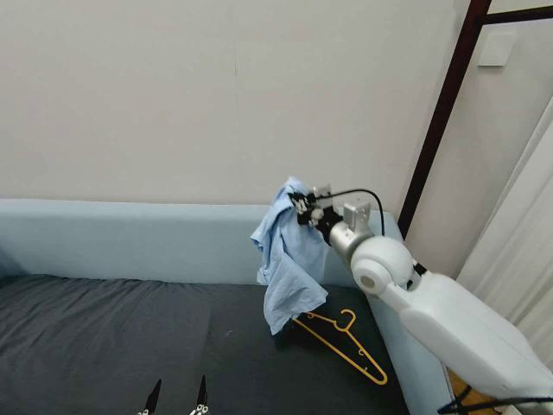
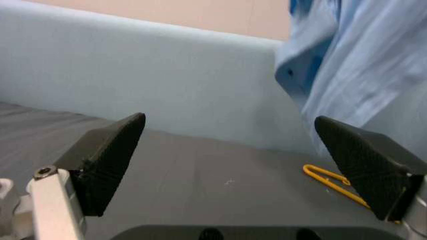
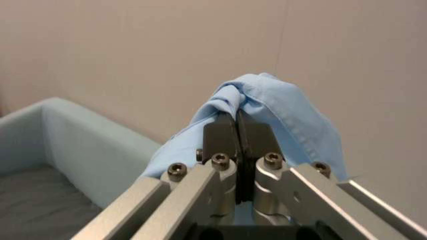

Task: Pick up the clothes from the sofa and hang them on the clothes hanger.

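Grip first: right claw point(image 1: 304, 207) is clamped on a fold of the blue shirt point(image 1: 288, 259). It is held up over the right end of the sofa point(image 1: 130, 238), about level with the top of the backrest point(image 1: 173, 216). In the right wrist view the two fingers point(image 3: 220, 137) are pressed flat together with no gap, and cloth is bunched over and past their tips. The shirt hangs loose from the grip, draped down in front of the backrest. Its lowest corner comes down toward the dark grey seat point(image 1: 104, 337); cannot tell whether it touches. A yellow hanger point(image 1: 346, 341) lies flat on the seat just beside that lower corner, close to the light blue armrest point(image 1: 402, 354), with its hook turned toward the backrest. The left claw point(image 1: 179, 402) is low at the near edge of the head view, over the front of the seat. Its black fingers point(image 2: 110, 160) are spread wide with nothing between them, well apart from the shirt. The left wrist view looks past them to the seat, the backrest, the hanging shirt and one end of the hanger. Behind the sofa is a plain pale wall point(image 1: 216, 86). A dark wooden post point(image 1: 441, 112) leans up at the right.
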Controlling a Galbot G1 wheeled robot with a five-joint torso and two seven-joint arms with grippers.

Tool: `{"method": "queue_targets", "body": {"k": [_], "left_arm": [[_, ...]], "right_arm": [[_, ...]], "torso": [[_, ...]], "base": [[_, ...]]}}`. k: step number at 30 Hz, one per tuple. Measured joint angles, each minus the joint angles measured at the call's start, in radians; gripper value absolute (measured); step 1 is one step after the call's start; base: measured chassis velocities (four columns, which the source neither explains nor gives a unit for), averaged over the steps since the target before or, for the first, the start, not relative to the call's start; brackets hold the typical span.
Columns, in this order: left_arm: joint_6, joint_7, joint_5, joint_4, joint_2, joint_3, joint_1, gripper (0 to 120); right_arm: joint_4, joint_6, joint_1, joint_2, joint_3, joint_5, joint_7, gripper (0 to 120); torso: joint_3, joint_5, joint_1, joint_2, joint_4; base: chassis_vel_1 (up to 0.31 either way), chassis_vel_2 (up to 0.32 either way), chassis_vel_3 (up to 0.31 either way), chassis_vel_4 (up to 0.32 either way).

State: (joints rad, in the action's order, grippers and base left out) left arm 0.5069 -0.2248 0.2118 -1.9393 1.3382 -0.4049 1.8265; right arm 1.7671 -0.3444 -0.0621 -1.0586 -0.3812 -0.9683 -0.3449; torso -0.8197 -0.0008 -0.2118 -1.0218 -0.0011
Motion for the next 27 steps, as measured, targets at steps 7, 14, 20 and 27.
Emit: {"method": "queue_targets", "body": {"k": [7, 14, 20, 27], "left_arm": [[0.018, -0.002, 0.017, 0.002, 0.006, -0.014, 0.003, 100], [0.034, -0.002, 0.025, 0.016, 0.006, -0.019, 0.009, 100], [0.033, -0.001, 0.025, 0.030, 0.001, -0.017, 0.003, 100], [0.025, 0.001, 0.018, 0.050, -0.006, 0.001, -0.008, 100]], "right_arm": [[-0.077, 0.034, 0.133, -0.118, -0.061, -0.036, -0.006, 0], [-0.022, 0.056, -0.153, -0.025, -0.009, 0.038, 0.023, 0], [-0.055, 0.099, -0.583, 0.104, 0.144, 0.202, 0.119, 0], [-0.356, 0.200, -0.849, 0.063, 0.312, 0.405, 0.232, 0]], "torso": [[0.000, -0.0004, 0.000, 0.000, 0.0004], [0.000, 0.0005, 0.000, 0.000, -0.0002], [0.000, 0.0012, 0.000, 0.000, -0.0009], [0.000, 0.0009, 0.000, 0.000, -0.0007]], "base": [[0.000, 0.000, 0.000, 0.000], [0.000, 0.000, 0.000, 0.000], [0.000, 0.000, 0.000, 0.000], [0.000, 0.000, 0.000, 0.000]]}}
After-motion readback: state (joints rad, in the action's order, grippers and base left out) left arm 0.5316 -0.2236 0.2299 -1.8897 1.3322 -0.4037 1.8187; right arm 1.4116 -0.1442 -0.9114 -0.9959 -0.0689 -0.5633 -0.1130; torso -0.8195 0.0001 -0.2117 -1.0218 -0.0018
